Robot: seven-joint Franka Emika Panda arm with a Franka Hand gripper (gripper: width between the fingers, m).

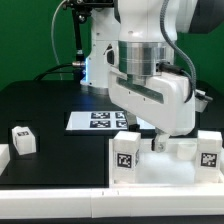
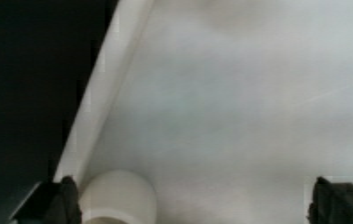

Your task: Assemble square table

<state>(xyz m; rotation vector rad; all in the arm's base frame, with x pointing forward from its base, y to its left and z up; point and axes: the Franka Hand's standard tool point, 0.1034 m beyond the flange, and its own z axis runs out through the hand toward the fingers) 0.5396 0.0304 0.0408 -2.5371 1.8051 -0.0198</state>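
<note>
The gripper point(image 1: 160, 143) hangs with its jaws spread wide, released and grasping nothing. Its dark fingertips point(image 2: 61, 203) frame bare white plastic; whether they touch it cannot be told. Just beneath the gripper lies the square table's slab point(image 1: 150, 172), smooth, matte and flat. A rounded white shape point(image 2: 120, 198) sits beside one fingertip. One blocky tagged leg point(image 1: 124, 152) stands beside the gripper, another leg point(image 1: 208, 152) on its other side.

No words or numbers are legible; only black-and-white coded tags point(image 1: 124, 156) on the legs point(image 1: 116, 173) and the marker board point(image 1: 78, 121).
</note>
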